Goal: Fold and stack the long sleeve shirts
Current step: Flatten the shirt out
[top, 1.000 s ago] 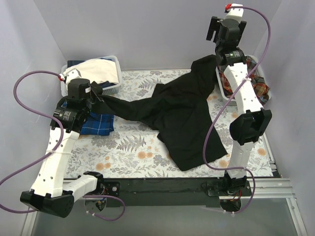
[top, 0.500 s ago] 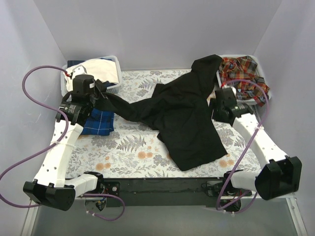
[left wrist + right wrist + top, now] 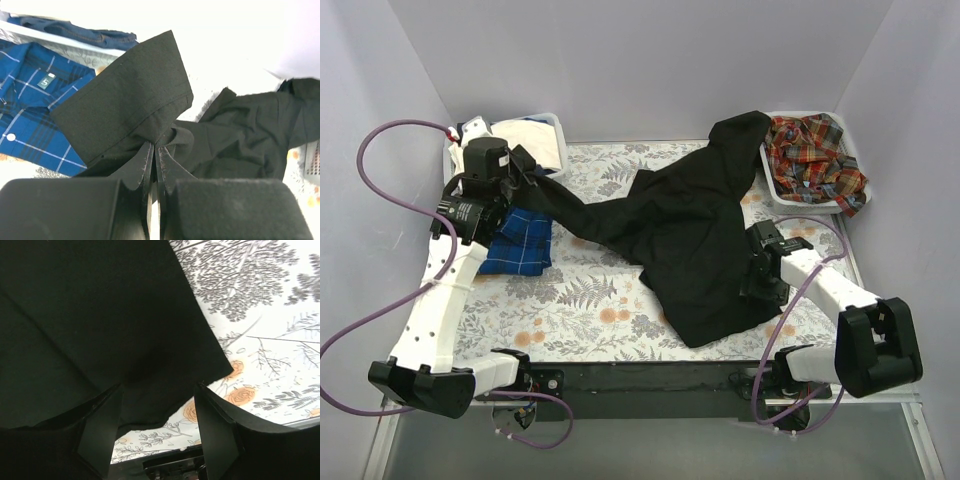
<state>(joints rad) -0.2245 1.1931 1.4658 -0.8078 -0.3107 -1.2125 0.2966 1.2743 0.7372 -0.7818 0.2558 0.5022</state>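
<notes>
Biggest thing first: your table with the fern-and-flower cover. The black shirt is sprawled unfolded across its middle and right, with one end draped up over the rim of the right basket and one sleeve stretched out to the left. That basket sits at the far right corner and holds the red-orange plaid shirts in a heap. The left basket at the far left corner has cream cloth in it. The blue checked shirt lies folded on the table just in front of it.

Your left gripper is pinched tight on the black shirt's sleeve, right behind the cuff, holding it above the blue one. Your right gripper sits low over the shirt's near right edge, jaws wide apart with cloth between them, gripping nothing.
</notes>
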